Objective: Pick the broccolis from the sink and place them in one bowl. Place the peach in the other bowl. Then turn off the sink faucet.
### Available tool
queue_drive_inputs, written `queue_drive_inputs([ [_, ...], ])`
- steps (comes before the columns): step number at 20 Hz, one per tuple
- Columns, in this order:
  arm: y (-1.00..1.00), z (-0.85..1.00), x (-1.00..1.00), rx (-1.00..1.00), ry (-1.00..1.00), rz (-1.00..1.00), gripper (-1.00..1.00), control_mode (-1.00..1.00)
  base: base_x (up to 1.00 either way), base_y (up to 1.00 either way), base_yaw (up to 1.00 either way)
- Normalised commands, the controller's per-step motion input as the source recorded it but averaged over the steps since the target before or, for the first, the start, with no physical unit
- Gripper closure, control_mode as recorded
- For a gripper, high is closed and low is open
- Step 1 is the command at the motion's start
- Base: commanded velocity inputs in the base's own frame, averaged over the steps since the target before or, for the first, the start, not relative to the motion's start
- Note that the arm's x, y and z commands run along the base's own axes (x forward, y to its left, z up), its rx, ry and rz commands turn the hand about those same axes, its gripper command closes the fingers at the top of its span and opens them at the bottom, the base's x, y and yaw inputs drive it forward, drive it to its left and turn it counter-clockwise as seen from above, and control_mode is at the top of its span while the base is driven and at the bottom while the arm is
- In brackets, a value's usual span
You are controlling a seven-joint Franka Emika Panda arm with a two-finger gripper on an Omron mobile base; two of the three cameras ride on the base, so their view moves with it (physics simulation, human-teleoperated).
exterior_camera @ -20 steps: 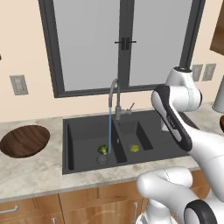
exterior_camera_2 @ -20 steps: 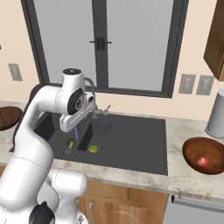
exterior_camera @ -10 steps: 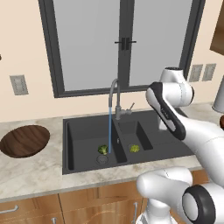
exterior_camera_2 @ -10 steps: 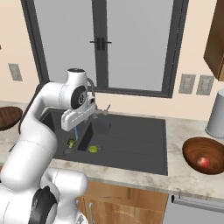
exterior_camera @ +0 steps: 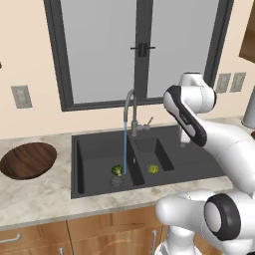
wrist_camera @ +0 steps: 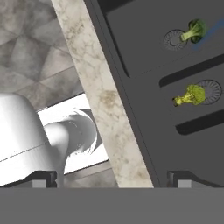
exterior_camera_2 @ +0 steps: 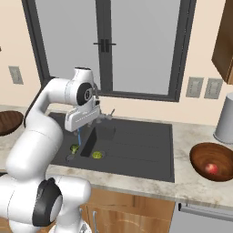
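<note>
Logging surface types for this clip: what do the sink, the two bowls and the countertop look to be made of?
The sink looks like matte black composite or coated metal: flat, no shine. The faucet looks like brushed grey metal. Both bowls, left and right, look like dark wood with visible grain. The countertop looks like polished beige marble or stone, mottled with veins.

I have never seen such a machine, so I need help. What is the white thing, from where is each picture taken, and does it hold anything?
The white thing is a robot arm in a rendered kitchen. Two pictures come from cameras on its base, behind it to the left and right. The third looks along its hand, which is open and holds nothing.

In the black sink lie two broccolis, one in each basin beside its drain. Water runs from the faucet. On the counter, one wooden bowl stands left of the sink; the other bowl, to the right, holds the peach.
</note>
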Motion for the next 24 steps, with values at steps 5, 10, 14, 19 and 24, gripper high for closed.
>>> queue_drive_inputs([
  [5, 0.0, -0.11, -0.2, 0.0, 0.0, 0.09, -1.0, -1.0, 0.0, 0.0, 0.0],
  [10, 0.0, -0.12, -0.12, 0.0, 0.0, 0.08, -1.0, -1.0, 0.0, 0.0, 0.0],
  [14, 0.0, -0.05, 0.0, 0.0, 0.0, 0.02, -1.0, -1.0, 0.0, 0.0, 0.0],
  [19, 0.0, -0.02, 0.0, 0.0, 0.0, 0.0, -1.0, -1.0, 0.0, 0.0, 0.0],
  [24, 0.0, -0.06, 0.0, 0.0, 0.0, 0.0, -1.0, -1.0, 0.0, 0.0, 0.0],
])
